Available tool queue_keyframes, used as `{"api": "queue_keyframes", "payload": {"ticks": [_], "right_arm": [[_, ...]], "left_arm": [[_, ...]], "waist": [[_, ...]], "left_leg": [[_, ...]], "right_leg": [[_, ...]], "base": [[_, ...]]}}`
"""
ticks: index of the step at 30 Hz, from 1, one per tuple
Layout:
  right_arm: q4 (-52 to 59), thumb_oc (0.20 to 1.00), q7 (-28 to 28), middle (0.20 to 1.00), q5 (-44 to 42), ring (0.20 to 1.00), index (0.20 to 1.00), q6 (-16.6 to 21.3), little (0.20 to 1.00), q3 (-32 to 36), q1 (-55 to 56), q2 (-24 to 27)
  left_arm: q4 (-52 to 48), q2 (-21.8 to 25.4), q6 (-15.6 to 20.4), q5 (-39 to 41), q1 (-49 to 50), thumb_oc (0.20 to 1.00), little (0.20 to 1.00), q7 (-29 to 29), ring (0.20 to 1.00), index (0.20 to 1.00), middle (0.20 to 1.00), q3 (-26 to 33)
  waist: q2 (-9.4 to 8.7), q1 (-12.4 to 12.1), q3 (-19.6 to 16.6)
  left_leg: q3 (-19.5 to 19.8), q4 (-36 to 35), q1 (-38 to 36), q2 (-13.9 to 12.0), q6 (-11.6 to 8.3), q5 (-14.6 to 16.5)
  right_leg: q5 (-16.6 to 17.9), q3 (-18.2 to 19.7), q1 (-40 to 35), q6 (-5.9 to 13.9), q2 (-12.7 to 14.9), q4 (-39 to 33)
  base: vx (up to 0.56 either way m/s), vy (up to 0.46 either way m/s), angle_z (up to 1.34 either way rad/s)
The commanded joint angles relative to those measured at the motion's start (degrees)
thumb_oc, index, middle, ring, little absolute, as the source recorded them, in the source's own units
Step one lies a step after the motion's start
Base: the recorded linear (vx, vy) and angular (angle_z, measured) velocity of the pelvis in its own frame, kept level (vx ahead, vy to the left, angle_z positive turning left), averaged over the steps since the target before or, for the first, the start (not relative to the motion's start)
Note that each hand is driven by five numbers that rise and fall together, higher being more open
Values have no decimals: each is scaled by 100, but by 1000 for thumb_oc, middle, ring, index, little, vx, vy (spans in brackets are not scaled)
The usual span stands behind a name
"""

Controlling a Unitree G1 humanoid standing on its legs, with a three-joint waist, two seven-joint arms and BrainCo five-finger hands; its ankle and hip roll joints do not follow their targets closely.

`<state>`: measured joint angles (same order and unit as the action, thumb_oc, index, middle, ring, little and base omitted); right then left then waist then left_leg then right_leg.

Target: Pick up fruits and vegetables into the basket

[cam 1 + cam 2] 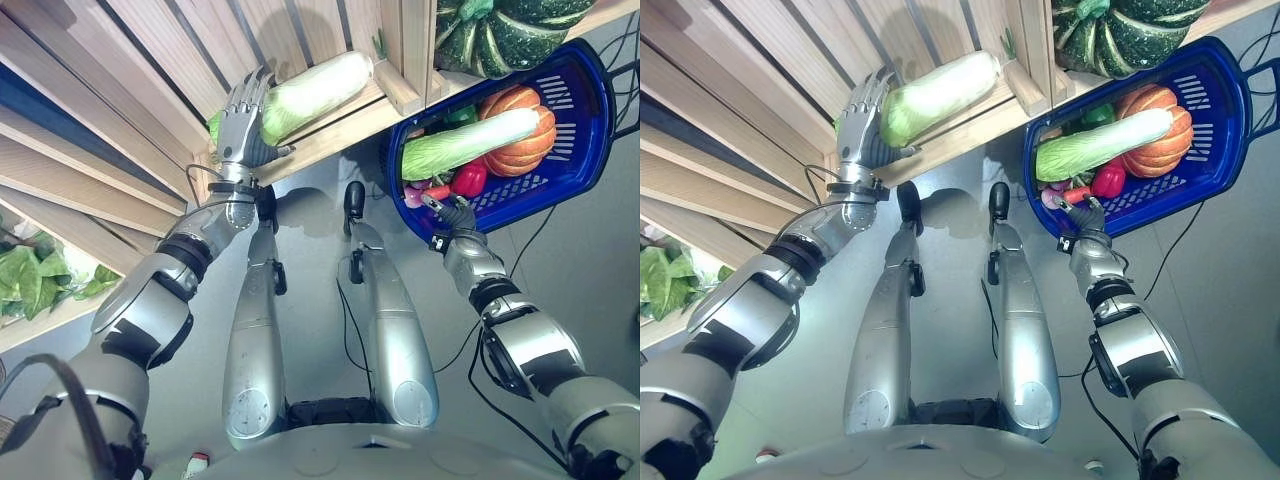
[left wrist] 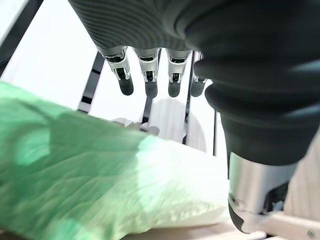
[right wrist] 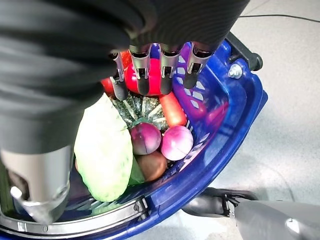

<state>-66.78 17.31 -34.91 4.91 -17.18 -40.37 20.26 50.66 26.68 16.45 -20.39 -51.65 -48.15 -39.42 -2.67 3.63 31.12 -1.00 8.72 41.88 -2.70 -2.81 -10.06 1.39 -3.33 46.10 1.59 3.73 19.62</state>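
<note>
A long pale-green napa cabbage (image 1: 318,90) lies on the edge of a wooden slatted shelf (image 1: 330,135). My left hand (image 1: 238,128) is open, its straight fingers (image 2: 148,80) reaching over the cabbage's (image 2: 100,185) leafy end and the thumb beside it. My right hand (image 1: 456,216) is open at the near side of the blue basket (image 1: 590,150), fingers (image 3: 142,75) over the vegetables inside. The basket holds another napa cabbage (image 1: 465,143), an orange pumpkin (image 1: 530,140), a red pepper (image 1: 468,180), red onions (image 3: 176,142), a carrot (image 3: 172,110) and a small green squash (image 3: 145,112).
A dark green pumpkin sits on the shelf just behind the basket. Leafy greens (image 1: 35,280) lie on a lower shelf at the far left. Wooden slats (image 1: 90,110) rise behind the cabbage. Grey floor (image 1: 590,260) lies under the basket.
</note>
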Motion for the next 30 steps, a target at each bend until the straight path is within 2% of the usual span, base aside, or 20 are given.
{"api": "queue_keyframes", "payload": {"ticks": [1,10,21,30], "right_arm": [[241,1000,142,1000,-155,1000,1000,38,1000,52,439,74],[114,1000,-7,1000,-113,1000,1000,37,1000,66,347,162],[-51,1000,-161,1000,-38,1000,1000,21,1000,4,205,255],[-114,1000,-267,1000,17,1000,1000,9,1000,-92,133,346]], "left_arm": [[-216,-104,144,-135,33,1000,1000,-114,1000,1000,1000,342],[81,-111,-63,167,-154,1000,1000,228,1000,1000,1000,259],[727,48,-581,774,-679,1000,1000,1227,1000,1000,1000,147],[1333,170,-711,1237,-1059,1000,1000,1758,1000,1000,1000,121]], "waist": [[-72,-142,-132],[-72,-93,-132],[-95,40,-132],[-102,155,-132]], "left_leg": [[136,497,143,240,1,673],[103,535,176,226,-5,649],[10,581,178,188,-19,646],[-63,594,176,161,-32,673]], "right_leg": [[297,-138,-162,227,-213,-337],[307,-132,-125,230,-204,-294],[289,-75,-75,223,-224,-222],[228,-23,-33,199,-233,-195]], "base": [[0,0,0],[0,0,0],[2,5,-1],[15,36,-3]]}}
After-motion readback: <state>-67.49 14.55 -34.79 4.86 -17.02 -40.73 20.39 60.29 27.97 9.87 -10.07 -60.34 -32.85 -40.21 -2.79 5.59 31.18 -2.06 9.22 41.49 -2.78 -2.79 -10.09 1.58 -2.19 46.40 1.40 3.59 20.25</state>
